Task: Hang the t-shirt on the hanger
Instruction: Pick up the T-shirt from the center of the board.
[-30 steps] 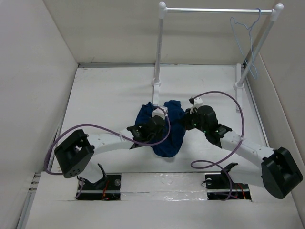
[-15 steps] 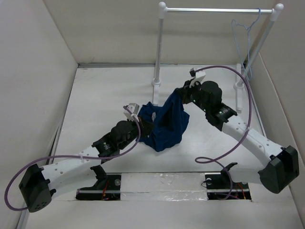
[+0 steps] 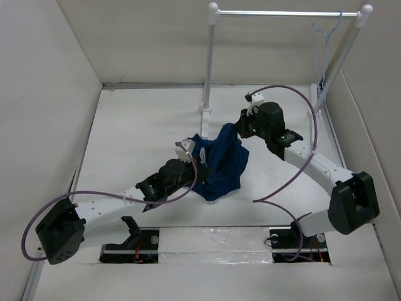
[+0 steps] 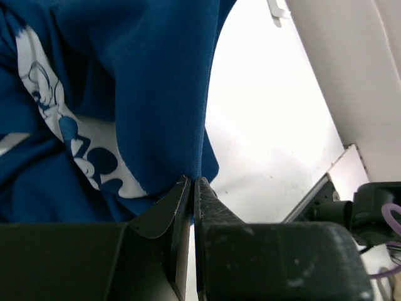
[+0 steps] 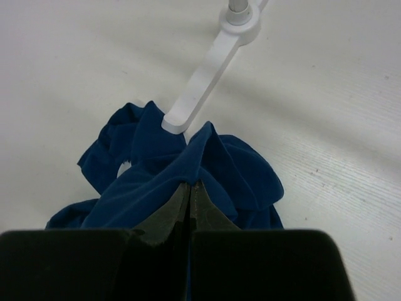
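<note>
The navy t-shirt (image 3: pixel 220 164) is bunched at mid-table and held up between both grippers. My left gripper (image 3: pixel 195 152) is shut on its left edge; in the left wrist view (image 4: pixel 192 180) the cloth (image 4: pixel 125 94) shows a white print. My right gripper (image 3: pixel 235 128) is shut on a raised fold at the shirt's upper right; in the right wrist view (image 5: pixel 189 184) the shirt (image 5: pixel 188 169) hangs down from the jaws. The pale blue wire hanger (image 3: pixel 321 53) hangs from the right end of the rail, far from both grippers.
The white garment rail (image 3: pixel 285 12) stands at the back on two posts; its left foot (image 3: pixel 204 113) sits just behind the shirt, also in the right wrist view (image 5: pixel 207 69). White walls close in left, right and back. Purple cables loop off both arms.
The left arm has swung and its gripper moved right and up onto the shirt's left edge. The right gripper rose toward the back with its fold and is still moving. The hanger swings slightly.
</note>
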Controlling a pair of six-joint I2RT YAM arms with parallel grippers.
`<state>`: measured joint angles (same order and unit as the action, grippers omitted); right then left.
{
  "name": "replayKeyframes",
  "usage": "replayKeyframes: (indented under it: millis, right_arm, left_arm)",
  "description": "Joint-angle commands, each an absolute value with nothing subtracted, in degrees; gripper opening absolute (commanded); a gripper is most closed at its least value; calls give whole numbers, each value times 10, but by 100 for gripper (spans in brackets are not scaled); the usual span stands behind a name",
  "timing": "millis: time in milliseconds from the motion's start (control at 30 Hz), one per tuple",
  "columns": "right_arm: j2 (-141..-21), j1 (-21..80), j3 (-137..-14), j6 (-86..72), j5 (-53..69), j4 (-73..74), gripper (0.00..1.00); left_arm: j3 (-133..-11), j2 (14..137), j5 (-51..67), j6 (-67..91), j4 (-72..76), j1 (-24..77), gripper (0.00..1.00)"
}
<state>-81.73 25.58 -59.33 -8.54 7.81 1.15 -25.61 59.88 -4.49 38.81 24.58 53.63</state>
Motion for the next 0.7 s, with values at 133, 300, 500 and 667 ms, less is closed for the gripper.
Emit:
replayKeyframes:
  millis: [133,300,500,667]
  right_arm:
    - [-741,250,-592,-76,125,-2,0]
    - [-705,250,-575,-79,140,14,0]
    - [-672,250,-573,-77,159,25,0]
    - [-651,245,-563,-84,169,27,0]
  left_arm:
    - [-356,644,-57,309,202,540,28]
    - [-382,659,-54,279,220,540,46]
    - [-440,722,-85,217,220,540,54]
    - [-483,766,-113,186,225,540,48]
